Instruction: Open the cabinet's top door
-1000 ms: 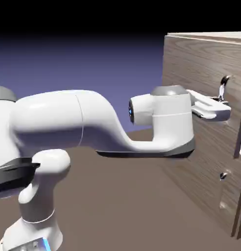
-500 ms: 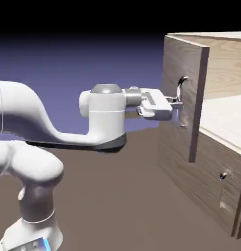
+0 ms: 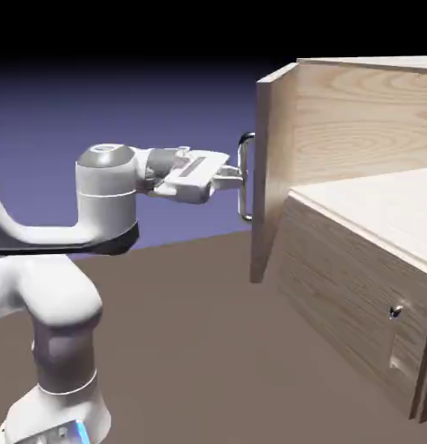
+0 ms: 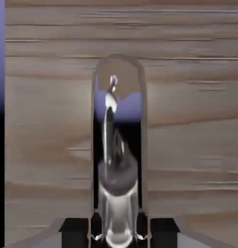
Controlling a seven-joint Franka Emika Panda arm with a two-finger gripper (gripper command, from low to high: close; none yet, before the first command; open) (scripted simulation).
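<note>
Pale wood is swinging clear: the top door (image 3: 273,173), upper middle of the exterior frame, is now standing far wider than moments ago, the gripper (image 3: 237,178) clamping its silver handle (image 3: 245,176) — the cabinet (image 3: 364,251) is nearly opened.

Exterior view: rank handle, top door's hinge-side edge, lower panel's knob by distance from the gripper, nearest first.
From the gripper:
1. Handle, clamped between its fingers.
2. Top door hinge-side edge, behind the handle, to the right.
3. Lower panel's knob, far lower right.
</note>
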